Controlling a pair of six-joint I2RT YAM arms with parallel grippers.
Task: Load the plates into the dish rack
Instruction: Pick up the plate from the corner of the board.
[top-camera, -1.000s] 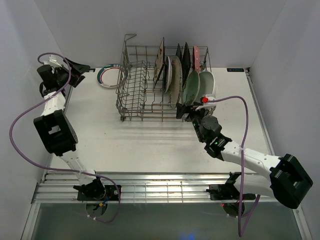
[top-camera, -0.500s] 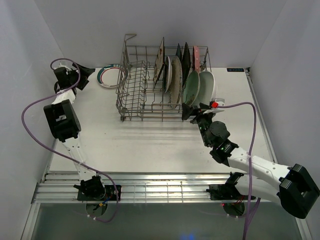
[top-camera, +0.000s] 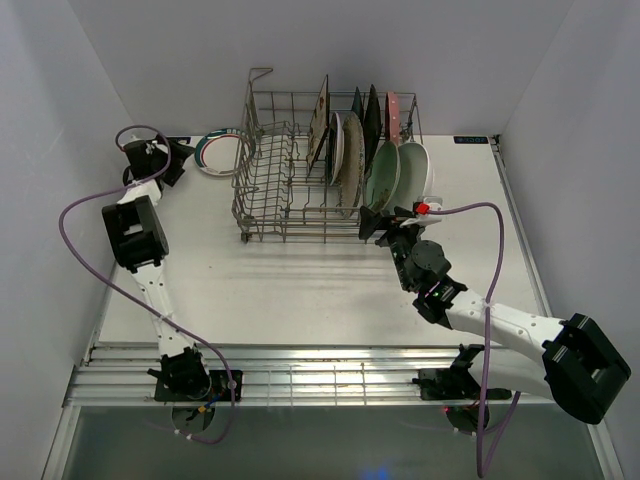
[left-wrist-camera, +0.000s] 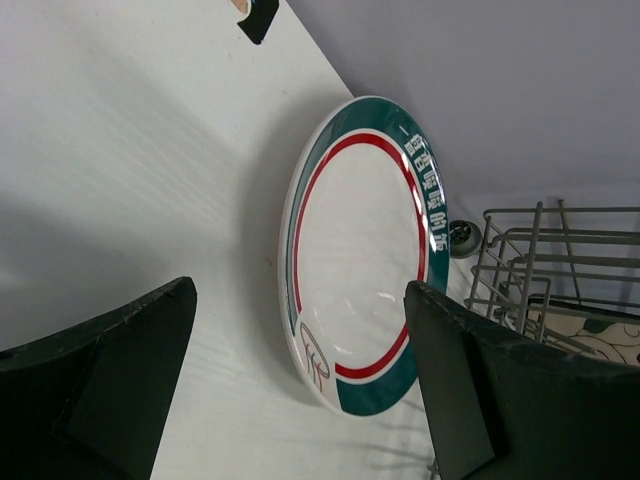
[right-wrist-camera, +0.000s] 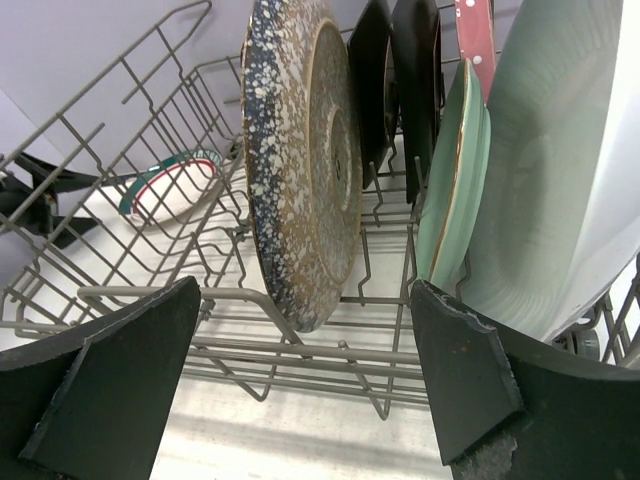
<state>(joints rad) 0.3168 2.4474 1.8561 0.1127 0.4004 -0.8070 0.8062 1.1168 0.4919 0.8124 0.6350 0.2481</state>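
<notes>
Plates (top-camera: 365, 150) are standing on edge in the right half of the grey wire dish rack (top-camera: 270, 180), among them a rough-speckled grey round plate (right-wrist-camera: 300, 150), a smooth mint round plate (right-wrist-camera: 455, 190) and a glossy white oval plate (right-wrist-camera: 570, 180). A green-and-red-rimmed plate (left-wrist-camera: 365, 250), white and round, is lying on the white tabletop (top-camera: 300, 290) at the rack's 9 o'clock. The left fingers (left-wrist-camera: 110, 390) are gaping wide and empty just left of it, having swung in closer over the last second. The right fingers (right-wrist-camera: 110, 390) are also spreading wide and empty, hovering at the rack's 5 o'clock, hardly shifted.
</notes>
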